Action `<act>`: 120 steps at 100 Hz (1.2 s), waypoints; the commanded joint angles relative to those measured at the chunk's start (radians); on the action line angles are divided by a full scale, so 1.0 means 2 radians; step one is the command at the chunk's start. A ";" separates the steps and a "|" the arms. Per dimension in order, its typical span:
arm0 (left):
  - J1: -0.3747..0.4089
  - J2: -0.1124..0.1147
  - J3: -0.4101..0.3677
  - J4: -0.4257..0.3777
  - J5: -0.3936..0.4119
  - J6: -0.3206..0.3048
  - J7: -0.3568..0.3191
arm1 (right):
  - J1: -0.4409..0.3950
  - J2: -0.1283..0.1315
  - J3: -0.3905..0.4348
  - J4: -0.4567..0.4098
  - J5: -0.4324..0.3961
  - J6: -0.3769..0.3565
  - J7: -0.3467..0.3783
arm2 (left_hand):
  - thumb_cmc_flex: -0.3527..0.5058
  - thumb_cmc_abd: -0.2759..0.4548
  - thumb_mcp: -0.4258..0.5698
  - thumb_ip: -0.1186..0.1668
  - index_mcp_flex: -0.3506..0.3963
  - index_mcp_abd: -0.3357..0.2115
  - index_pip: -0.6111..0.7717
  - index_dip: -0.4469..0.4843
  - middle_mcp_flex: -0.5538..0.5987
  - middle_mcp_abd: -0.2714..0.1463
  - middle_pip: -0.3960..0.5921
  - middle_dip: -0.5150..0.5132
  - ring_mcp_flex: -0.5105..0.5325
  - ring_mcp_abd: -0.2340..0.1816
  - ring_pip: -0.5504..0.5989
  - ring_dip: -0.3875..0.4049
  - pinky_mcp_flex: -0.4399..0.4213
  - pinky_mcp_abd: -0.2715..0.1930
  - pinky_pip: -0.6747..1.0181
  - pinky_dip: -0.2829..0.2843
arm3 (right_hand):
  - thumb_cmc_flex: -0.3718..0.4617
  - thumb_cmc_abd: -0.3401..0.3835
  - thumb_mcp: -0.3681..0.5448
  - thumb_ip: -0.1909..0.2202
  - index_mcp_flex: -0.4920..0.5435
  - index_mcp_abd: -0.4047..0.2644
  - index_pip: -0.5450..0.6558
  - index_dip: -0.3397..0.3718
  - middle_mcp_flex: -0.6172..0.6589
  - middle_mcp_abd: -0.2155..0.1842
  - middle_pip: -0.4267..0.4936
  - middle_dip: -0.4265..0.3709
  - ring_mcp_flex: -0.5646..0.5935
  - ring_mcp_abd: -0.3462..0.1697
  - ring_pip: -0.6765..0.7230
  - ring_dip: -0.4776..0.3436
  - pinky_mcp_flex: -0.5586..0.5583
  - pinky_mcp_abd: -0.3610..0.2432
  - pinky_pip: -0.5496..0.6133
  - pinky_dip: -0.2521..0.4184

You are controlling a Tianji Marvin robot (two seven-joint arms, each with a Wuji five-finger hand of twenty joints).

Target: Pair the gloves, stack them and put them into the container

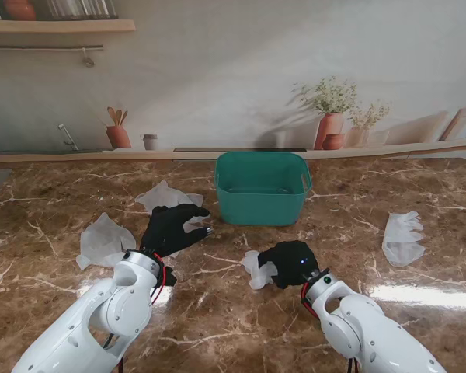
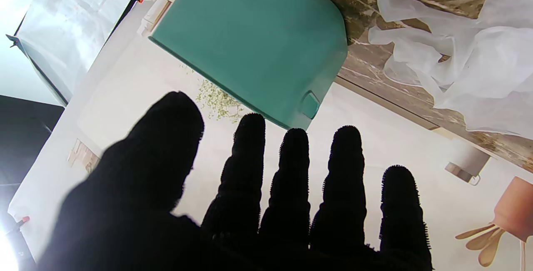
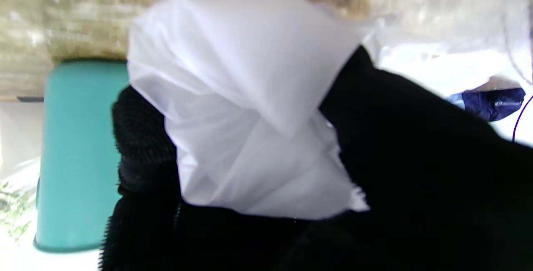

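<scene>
The right hand point(image 1: 289, 263) is clenched on 1 translucent glove point(image 1: 258, 270). In the right wrist view the glove point(image 3: 254, 108) is bunched between the black fingers point(image 3: 141, 146), and its loose end spills out on the side facing the left hand. This grasp probably serves to carry the glove toward a partner for pairing.

The left hand point(image 1: 171, 228) is released: its 5 fingers point(image 2: 295, 167) are spread and hold nothing. It hovers over the table point(image 1: 217, 326), apparently positioned to take or flatten a glove.

Positions relative to the hands:
- The green container point(image 1: 262, 187) stands beyond both hands, slightly nearer the right hand, and appears to hold no gloves yet.
- 1 crumpled glove point(image 1: 165, 194) lies just beyond the left hand's fingertips; the left wrist view shows it point(image 2: 470, 67) beside the container point(image 2: 258, 38).
- 1 glove point(image 1: 102, 241) lies just outside the left hand.
- 1 flat glove point(image 1: 403, 237) lies well apart from the right hand, on its outer side.

Judgement: no pair is stacked yet.
</scene>
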 commanded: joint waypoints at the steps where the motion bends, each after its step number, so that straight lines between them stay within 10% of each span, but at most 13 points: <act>1: 0.004 0.000 -0.001 -0.001 0.001 -0.002 0.001 | -0.002 -0.003 0.010 -0.024 0.004 0.000 0.000 | -0.013 0.019 -0.023 0.012 0.005 -0.013 0.004 0.005 -0.009 -0.012 -0.011 -0.004 -0.014 -0.023 -0.016 -0.004 -0.009 0.007 -0.014 -0.001 | 0.027 0.008 0.006 0.029 0.011 0.000 0.015 -0.006 0.023 -0.009 0.025 0.012 0.028 0.003 0.020 0.014 0.012 -0.016 0.021 -0.011; 60: 0.009 0.001 -0.007 -0.003 0.001 -0.006 0.001 | 0.069 -0.011 0.056 -0.077 -0.007 0.009 0.006 | -0.009 0.025 -0.037 0.015 0.004 -0.011 -0.001 0.002 -0.012 -0.010 -0.013 -0.005 -0.018 -0.025 -0.021 -0.010 -0.008 0.002 -0.019 -0.002 | 0.022 0.013 0.009 0.029 0.010 -0.003 0.020 -0.010 0.023 -0.011 0.024 0.013 0.025 0.000 0.019 0.011 0.012 -0.019 0.021 -0.014; 120: 0.009 0.002 -0.011 -0.001 0.007 -0.005 0.001 | 0.302 -0.025 -0.086 0.148 0.047 0.014 -0.004 | -0.007 0.026 -0.041 0.015 0.005 -0.011 -0.002 0.002 -0.011 -0.010 -0.014 -0.005 -0.019 -0.026 -0.022 -0.011 -0.009 0.003 -0.022 -0.003 | 0.012 0.028 0.009 0.029 -0.002 -0.013 0.020 -0.010 0.015 -0.021 0.023 0.019 0.017 -0.010 0.010 0.017 -0.004 -0.018 0.018 -0.013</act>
